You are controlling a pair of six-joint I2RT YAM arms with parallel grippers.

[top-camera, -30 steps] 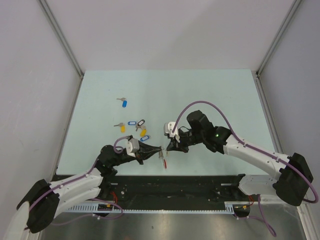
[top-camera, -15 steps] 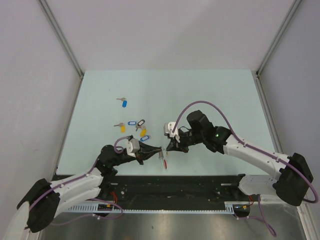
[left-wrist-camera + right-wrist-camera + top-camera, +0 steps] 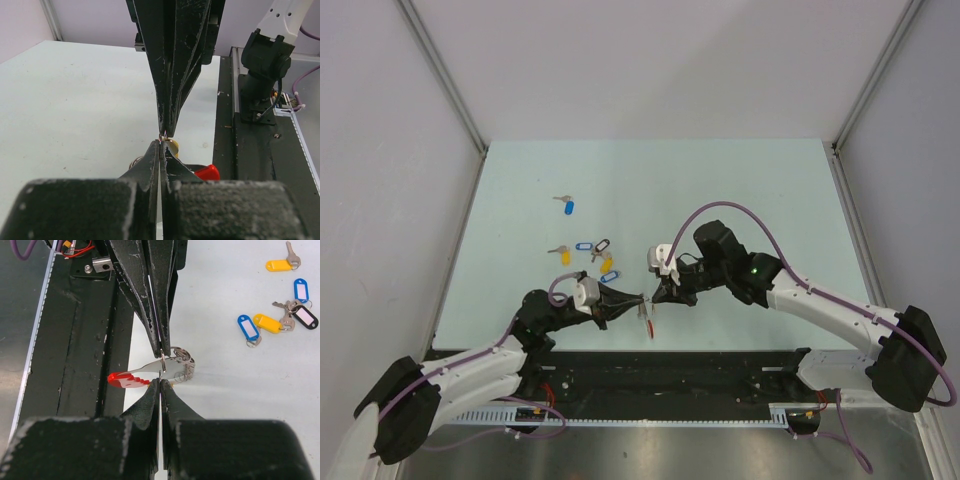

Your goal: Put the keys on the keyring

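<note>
Just below the centre of the top view, the left tool (image 3: 636, 298) and the right tool (image 3: 656, 295) meet tip to tip above the near edge of the pale green surface (image 3: 740, 190). Both are fully closed, jaws pressed flat together. Between their tips hangs the keyring (image 3: 648, 322), its red part pointing toward the bottom of the frame.

In the right wrist view, the keyring (image 3: 167, 369) lies across the middle of the frame, with the red arc to the left and the silver metal piece and wire loop to the right. The right tool (image 3: 160, 384) pinches a small brass-coloured key from below. The left tool (image 3: 161, 354) comes down from the top and nips the keyring where the loop joins.

In the left wrist view, only a small ring and the red tip of the keyring (image 3: 207, 172) show behind the closed left tool (image 3: 160, 145).

The other keys (image 3: 595, 255) lie loose on the surface, up and left of the tools. One blue-tagged key sits apart, farther up.
</note>
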